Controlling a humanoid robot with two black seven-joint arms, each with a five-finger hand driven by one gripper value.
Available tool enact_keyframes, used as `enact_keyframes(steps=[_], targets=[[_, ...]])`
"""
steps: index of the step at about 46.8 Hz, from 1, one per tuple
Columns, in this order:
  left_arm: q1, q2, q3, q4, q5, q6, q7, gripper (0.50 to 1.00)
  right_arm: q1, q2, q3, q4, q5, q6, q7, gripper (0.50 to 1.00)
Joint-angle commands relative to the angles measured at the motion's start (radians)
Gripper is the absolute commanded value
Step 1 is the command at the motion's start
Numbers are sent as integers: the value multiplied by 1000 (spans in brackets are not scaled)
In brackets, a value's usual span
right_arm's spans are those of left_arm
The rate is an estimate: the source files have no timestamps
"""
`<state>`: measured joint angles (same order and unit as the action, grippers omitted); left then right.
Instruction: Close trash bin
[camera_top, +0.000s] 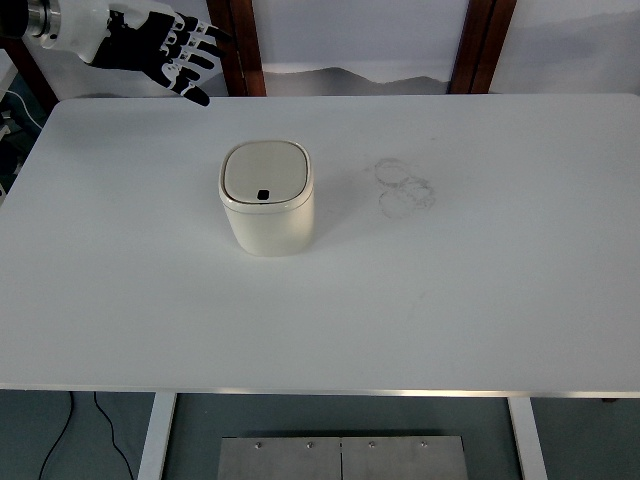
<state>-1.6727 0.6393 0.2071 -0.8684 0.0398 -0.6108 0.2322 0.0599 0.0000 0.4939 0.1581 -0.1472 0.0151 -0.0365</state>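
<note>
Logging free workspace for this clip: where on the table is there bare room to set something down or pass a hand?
Nearly all of the table is bare: the whole right half, the near strip, and the left side beside the trash bin. Faint ring marks lie right of the bin. The left hand hangs open over the far-left corner.

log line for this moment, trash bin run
trash bin: lid down, mid table | left hand: fingers spread, empty, raised at far left corner | right arm: out of view | table: faint ring marks right of bin

White table, dark wooden posts behind
</note>
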Motion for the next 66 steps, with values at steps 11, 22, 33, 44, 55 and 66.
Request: enact_keyframes(steps=[11,22,33,44,55,66], targets=[[226,69,-227,179,-113,95,-68,1000,0,0,0,0,0,0,0,995],[487,79,-584,282,-112,169,-105,1000,0,0,0,0,0,0,0,995],[737,68,-954,290,-103,187,-123,1000,0,0,0,0,0,0,0,995],[896,20,-1166,296,-100,194,-123,1000,0,0,0,0,0,0,0,995],[993,-56,-1285,387,-46,200,-139,1000,0,0,0,0,0,0,0,995],[1044,-76,-1313,469,-8,192,-218,1000,0,0,0,0,0,0,0,995]])
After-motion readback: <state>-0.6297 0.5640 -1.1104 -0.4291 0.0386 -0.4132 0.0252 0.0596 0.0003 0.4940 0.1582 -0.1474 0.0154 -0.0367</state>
